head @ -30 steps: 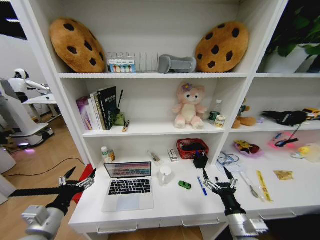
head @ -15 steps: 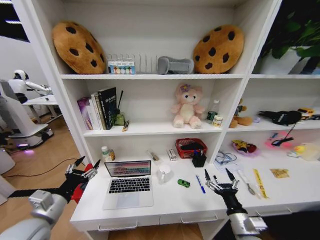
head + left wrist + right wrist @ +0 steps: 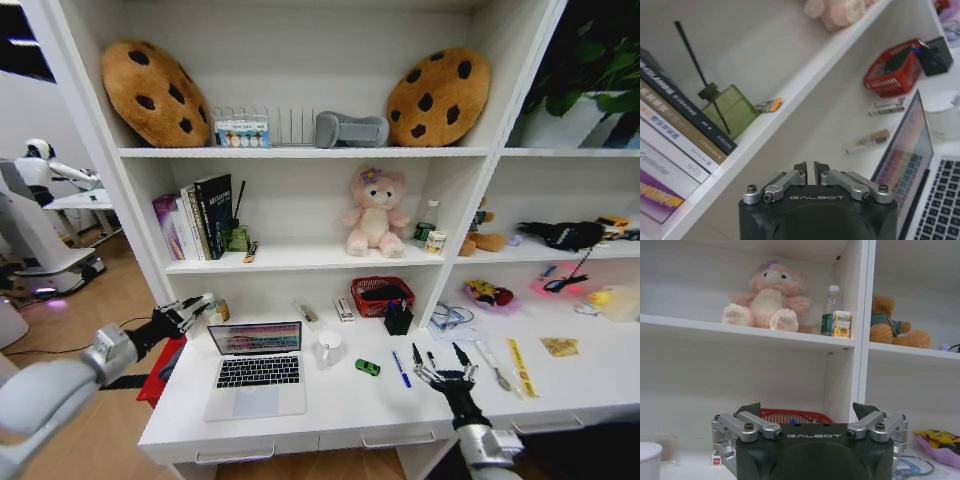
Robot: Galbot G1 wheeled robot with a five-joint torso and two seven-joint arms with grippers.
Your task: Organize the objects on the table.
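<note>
On the long white table (image 3: pixel 330 410) below the shelving, one open laptop (image 3: pixel 257 372) is seen, taken here as the landmark. Two cookie-shaped cushions (image 3: pixel 152 92) are counted on the top shelf, high above the laptop, and one pink plush toy (image 3: pixel 377 213) on the shelf above it. One red basket (image 3: pixel 379 296) is set behind the laptop toward the robot's right, with a black pen holder (image 3: pixel 399 319) touching it. One white mug (image 3: pixel 329 348) is placed just beside the laptop's right edge, one tiny green toy car (image 3: pixel 368 367) a little farther right, then one blue pen (image 3: pixel 401 368) and one black pen (image 3: pixel 431 359) beyond it.

The left gripper (image 3: pixel 198 306) is held in the air off the laptop's upper left corner, its fingers nearly closed on nothing, as seen in the left wrist view (image 3: pixel 808 168). The right gripper (image 3: pixel 440 362) is held low over the table, right of the blue pen and well apart from the laptop, fingers spread wide and empty (image 3: pixel 810 409).

A green glass bottle (image 3: pixel 730 108) with a black stick, beside a row of books (image 3: pixel 675 145), is shown close up in the left wrist view. A water bottle (image 3: pixel 828 310) and a brown teddy bear (image 3: pixel 893 327) are shown plainly in the right wrist view.
</note>
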